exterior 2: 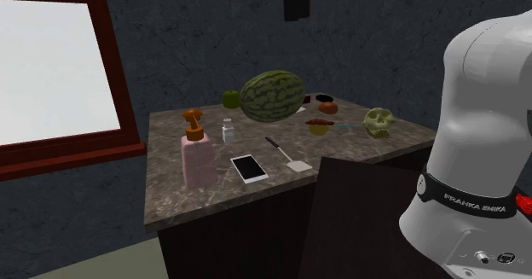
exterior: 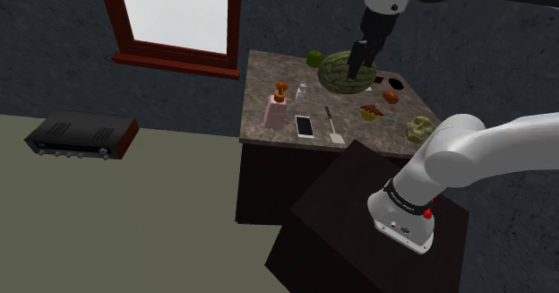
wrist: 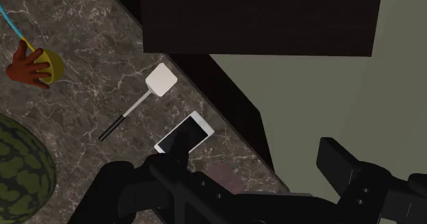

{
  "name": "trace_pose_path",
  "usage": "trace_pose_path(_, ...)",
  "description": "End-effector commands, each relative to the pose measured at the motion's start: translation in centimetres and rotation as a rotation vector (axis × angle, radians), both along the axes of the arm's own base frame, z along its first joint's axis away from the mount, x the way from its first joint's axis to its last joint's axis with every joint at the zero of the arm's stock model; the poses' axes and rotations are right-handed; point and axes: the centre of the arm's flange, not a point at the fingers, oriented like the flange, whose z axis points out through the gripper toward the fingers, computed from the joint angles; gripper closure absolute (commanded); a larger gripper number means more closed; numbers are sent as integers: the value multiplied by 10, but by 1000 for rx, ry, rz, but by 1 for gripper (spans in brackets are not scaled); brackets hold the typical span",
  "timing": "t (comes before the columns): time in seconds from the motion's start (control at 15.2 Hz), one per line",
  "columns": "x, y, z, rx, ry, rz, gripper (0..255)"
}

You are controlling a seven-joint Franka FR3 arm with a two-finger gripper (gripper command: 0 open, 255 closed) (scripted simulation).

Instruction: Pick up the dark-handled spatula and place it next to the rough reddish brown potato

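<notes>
Hand (exterior: 356, 71) open, empty, hanging above the watermelon (exterior: 336, 79). Spatula (exterior: 331, 125) lies flat on the worktop (exterior: 269, 74), out from the watermelon toward the front edge (untouched). Potato (exterior: 391, 95) near the watermelon.

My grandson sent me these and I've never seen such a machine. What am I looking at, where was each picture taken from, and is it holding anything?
It is a white robot arm on a dark box, ending in a black two-finger gripper. One picture looks down from beside its base, one from another side, one from a camera on the hand. On the marbled brown counter lie a white-bladed, dark-handled spatula, a white phone, a pink pump bottle, a striped green watermelon, a reddish brown potato and a pale skull. The gripper hangs open above the counter near the watermelon, holding nothing.
</notes>
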Motion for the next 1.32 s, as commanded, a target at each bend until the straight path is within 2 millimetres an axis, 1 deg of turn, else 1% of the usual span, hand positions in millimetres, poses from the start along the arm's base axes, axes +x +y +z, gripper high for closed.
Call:
trace_pose_path(0.0,0,0,0,0,0,0,0)
trace_pose_path(0.66,38,-78,-100,16,-42,-216,0)
trace_pose_path(1.25,62,-153,-190,31,-80,-410,0)
